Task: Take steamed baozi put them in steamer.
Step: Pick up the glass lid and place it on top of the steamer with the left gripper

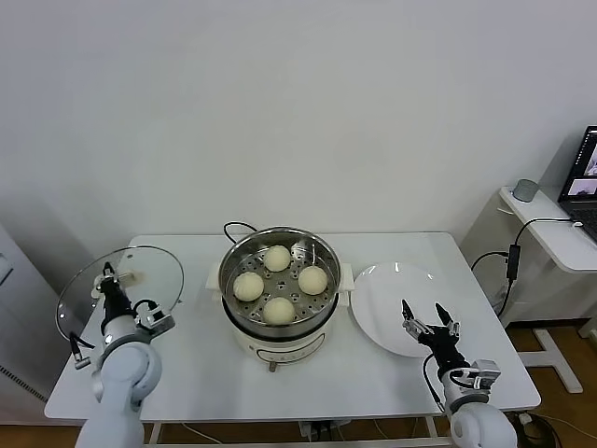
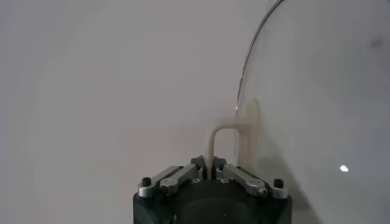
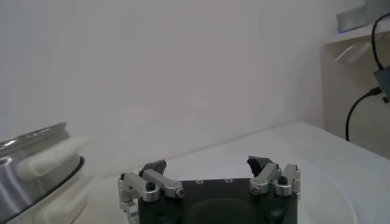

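Several pale round baozi [image 1: 280,284] sit on the perforated tray inside the steel steamer [image 1: 229,261] at the table's middle. My left gripper [image 1: 109,275] is at the table's left end, shut on the pale handle [image 2: 214,137] of the round glass lid [image 1: 140,271], and holds the lid up roughly flat, somewhat tilted, above the table. The lid's rim shows in the left wrist view [image 2: 317,91]. My right gripper [image 1: 427,317] is open and empty, above the near edge of the white plate [image 1: 392,285]. The steamer's side and handle show in the right wrist view [image 3: 36,164].
The steamer's black cord [image 1: 235,227] runs off behind the pot. A side desk [image 1: 550,233] with a laptop and cables stands to the right of the table. The plate's surface lies under my right gripper in the right wrist view [image 3: 317,182].
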Tool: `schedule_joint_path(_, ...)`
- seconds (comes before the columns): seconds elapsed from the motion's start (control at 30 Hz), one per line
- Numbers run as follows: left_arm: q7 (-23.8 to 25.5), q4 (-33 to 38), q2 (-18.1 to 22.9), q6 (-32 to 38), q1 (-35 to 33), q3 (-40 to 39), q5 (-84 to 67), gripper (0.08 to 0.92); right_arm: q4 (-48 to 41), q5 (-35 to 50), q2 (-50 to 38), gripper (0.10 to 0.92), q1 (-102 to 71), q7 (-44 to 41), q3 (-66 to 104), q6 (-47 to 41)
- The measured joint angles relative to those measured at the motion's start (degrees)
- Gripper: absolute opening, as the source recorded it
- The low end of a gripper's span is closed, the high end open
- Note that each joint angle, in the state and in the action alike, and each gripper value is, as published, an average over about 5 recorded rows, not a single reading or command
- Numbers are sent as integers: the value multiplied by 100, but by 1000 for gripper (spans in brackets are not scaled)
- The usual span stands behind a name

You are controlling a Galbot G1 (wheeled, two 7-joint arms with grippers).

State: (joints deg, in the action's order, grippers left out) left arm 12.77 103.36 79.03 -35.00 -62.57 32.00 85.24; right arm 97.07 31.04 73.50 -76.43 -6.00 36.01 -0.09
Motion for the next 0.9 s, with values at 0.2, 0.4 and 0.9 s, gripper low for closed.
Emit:
schedule_joint_path(0.2, 527, 620, 467, -416, 31, -235, 636, 123, 56, -20, -52, 823, -38, -8, 64, -78)
schedule_joint_path(0.4, 921, 866, 861, -658, 213, -704, 1193, 123, 80, -30, -59, 823, -48, -22, 113, -108)
schedule_joint_path(0.9, 1552, 631, 1311, -721, 871, -2374, 1670, 123, -5, -39, -19, 823, -68, -43, 250, -118)
